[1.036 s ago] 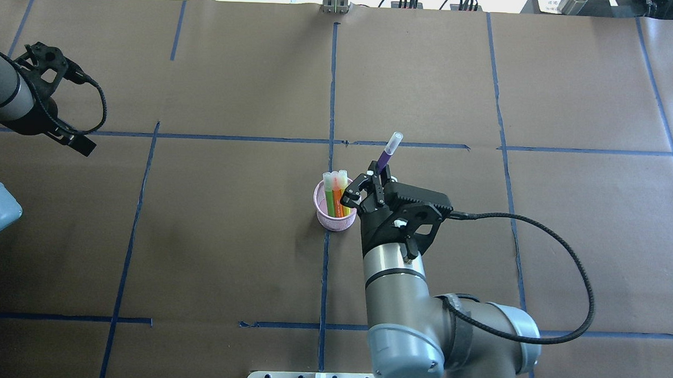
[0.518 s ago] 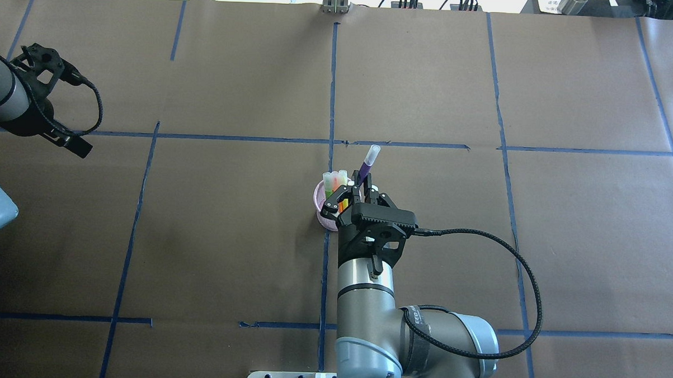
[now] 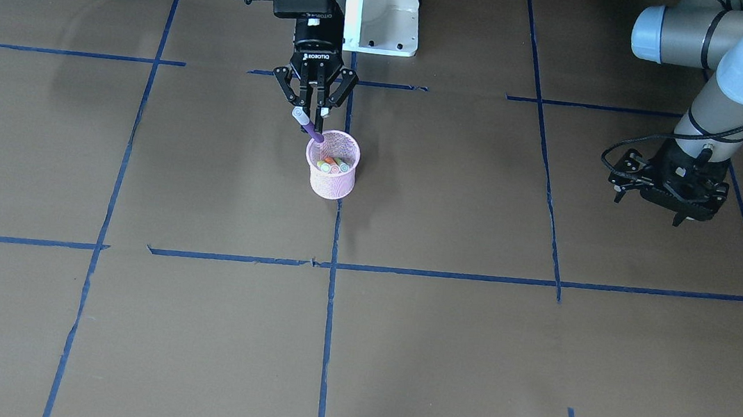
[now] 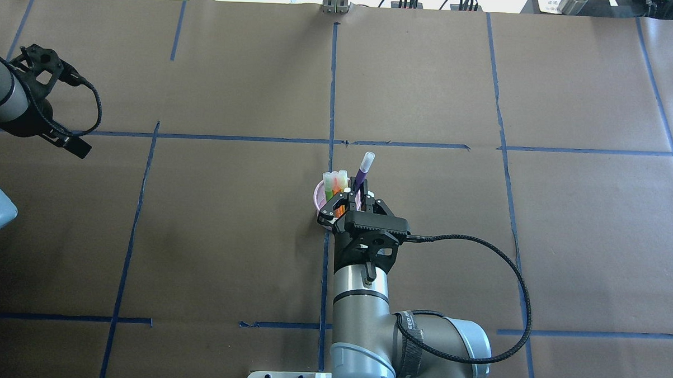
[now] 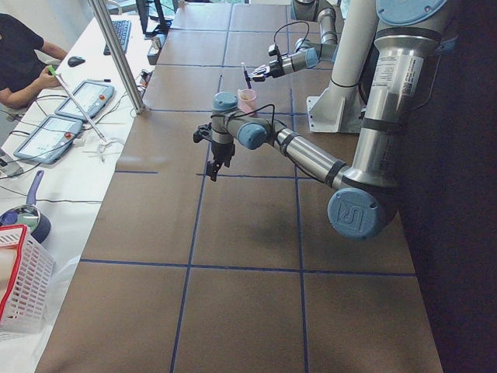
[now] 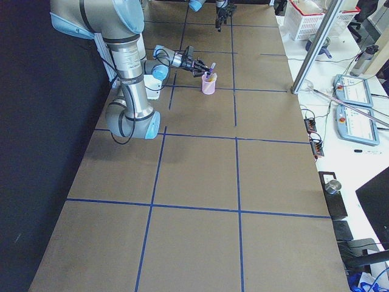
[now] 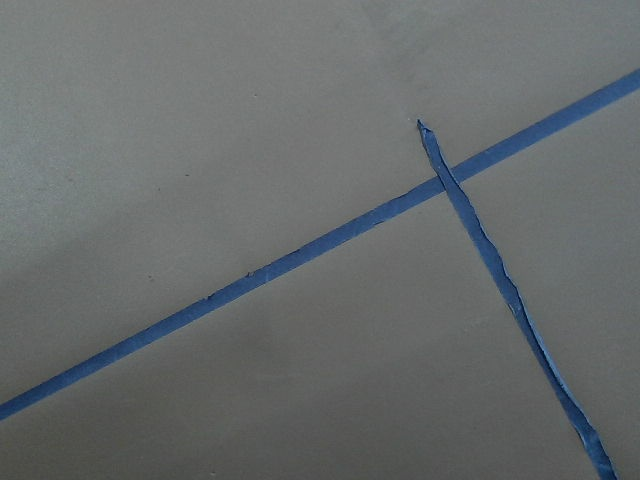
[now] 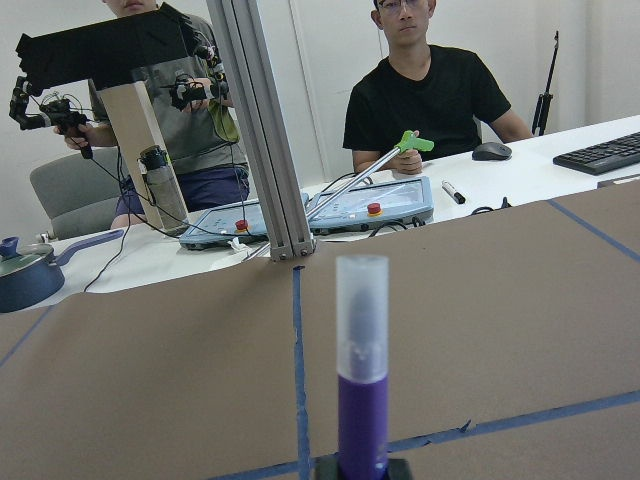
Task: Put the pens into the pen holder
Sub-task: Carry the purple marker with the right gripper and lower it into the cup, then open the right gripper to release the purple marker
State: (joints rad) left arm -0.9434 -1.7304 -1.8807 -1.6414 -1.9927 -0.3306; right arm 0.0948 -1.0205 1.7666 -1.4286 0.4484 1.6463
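Note:
The pink mesh pen holder point(image 4: 317, 198) stands at the table's middle; it also shows in the front view point(image 3: 331, 179). A green pen point(image 4: 329, 187) and an orange pen point(image 4: 337, 192) stand in it with a yellowish one beside them. My right gripper point(image 4: 354, 197) is shut on the purple pen point(image 4: 363, 168) right at the holder's rim. The pen is tilted, whitish cap up, and its lower end dips into the holder point(image 3: 315, 133). The right wrist view shows the pen point(image 8: 362, 400) upright between the fingers. My left gripper point(image 4: 72, 144) hangs far left over bare table and is wide open and empty.
Blue tape lines point(image 4: 332, 99) divide the brown table cover. An aluminium post point(image 4: 335, 0) and cables stand at the far edge. Operators sit beyond that edge point(image 8: 425, 90). The robot's white base point(image 3: 382, 7) is at the near edge.
My right arm has swung left with the purple pen, bringing it from right of the holder to the rim and lowering its end inside. The left arm has barely moved.

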